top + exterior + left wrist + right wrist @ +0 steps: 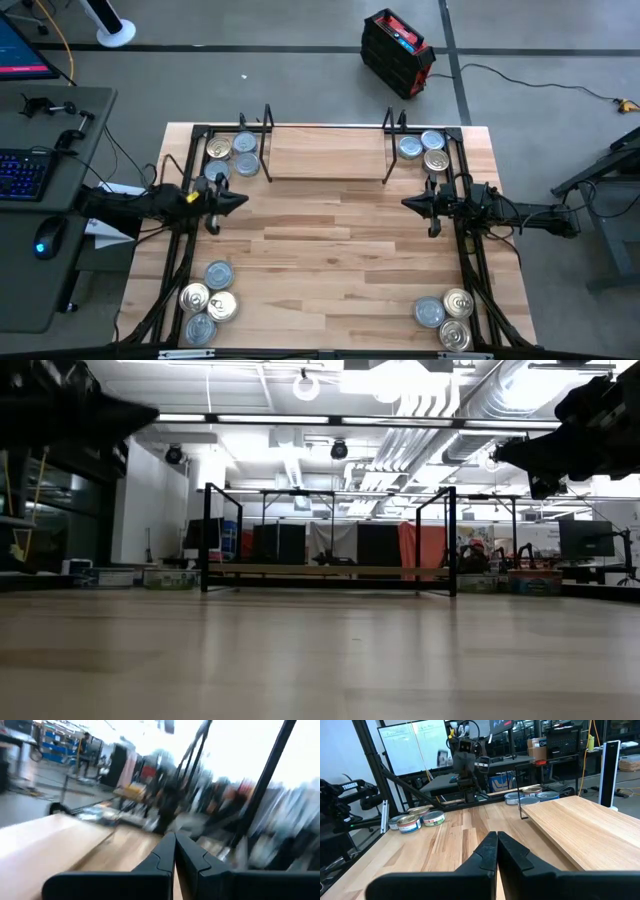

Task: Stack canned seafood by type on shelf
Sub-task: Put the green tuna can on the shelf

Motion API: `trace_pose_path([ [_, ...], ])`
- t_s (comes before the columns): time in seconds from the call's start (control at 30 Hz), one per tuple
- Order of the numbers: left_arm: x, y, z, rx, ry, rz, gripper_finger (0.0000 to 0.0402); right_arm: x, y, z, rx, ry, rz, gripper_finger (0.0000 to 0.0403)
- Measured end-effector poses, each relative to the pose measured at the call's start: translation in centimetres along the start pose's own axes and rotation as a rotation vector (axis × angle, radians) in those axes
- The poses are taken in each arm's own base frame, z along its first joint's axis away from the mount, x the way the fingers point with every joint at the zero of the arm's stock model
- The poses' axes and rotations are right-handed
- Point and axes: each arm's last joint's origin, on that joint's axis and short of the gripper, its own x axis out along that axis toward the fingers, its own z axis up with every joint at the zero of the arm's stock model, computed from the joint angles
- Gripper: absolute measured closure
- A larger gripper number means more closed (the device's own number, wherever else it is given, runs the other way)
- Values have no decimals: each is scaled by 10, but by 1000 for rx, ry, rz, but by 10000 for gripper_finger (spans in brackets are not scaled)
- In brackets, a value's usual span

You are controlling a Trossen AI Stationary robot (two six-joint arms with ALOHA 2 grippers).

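The shelf [325,152], a light-wood board with black end brackets, lies at the table's far middle; it also shows in the low view [330,570] and the right wrist view [580,827]. Gold and silver-blue cans lie flat on the tabletop in clusters: far left [232,155], far right [425,150], near left [208,300] and near right [445,315]. My left gripper [240,200] hovers shut at mid-left, pointing toward the table's middle; its fingertips meet in its wrist view [175,845]. My right gripper [408,203] faces it from mid-right, shut [497,842]. Neither touches anything.
Black frame rails [185,270] run along the table's left and right sides beside the can clusters. Bare wood [325,260] spans the table's middle between the grippers. A desk with a keyboard [25,170] stands left of the table, and a black case [397,52] sits on the floor beyond it.
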Motion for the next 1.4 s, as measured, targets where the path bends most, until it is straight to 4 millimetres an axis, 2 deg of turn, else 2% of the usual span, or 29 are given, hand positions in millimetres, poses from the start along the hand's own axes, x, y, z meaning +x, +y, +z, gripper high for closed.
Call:
trace_pose_path([
  [0.17,-3,-7,23,-296,-223,-108,401,0,0,0,0,0,0,402],
  [0.33,-10,-12,41,-480,-393,-226,401,0,0,0,0,0,0,402],
  [0.43,-12,-13,46,-575,-437,-273,401,0,0,0,0,0,0,402],
  [0.5,-14,-12,49,-598,-483,-248,401,0,0,0,0,0,0,402],
  [0.6,-12,-11,60,-657,-560,-107,401,0,0,0,0,0,0,402],
  [0.7,8,-24,85,-532,-422,-3,401,0,0,0,0,1,0,402],
  [0.8,37,-39,122,-311,-287,165,401,0,0,0,0,2,1,402],
  [0.87,51,-44,149,-114,-160,363,401,0,0,0,0,2,2,402],
  [0.93,58,-43,176,28,-13,632,401,0,0,0,0,2,2,402],
  [1.03,61,-30,197,178,204,1041,401,0,0,0,0,2,2,402],
  [1.13,70,-6,201,171,370,1267,401,0,0,0,0,1,2,402],
  [1.27,82,40,183,76,680,1317,402,0,0,0,0,2,2,402],
  [1.4,83,85,164,68,964,1383,401,0,0,0,0,1,2,402],
])
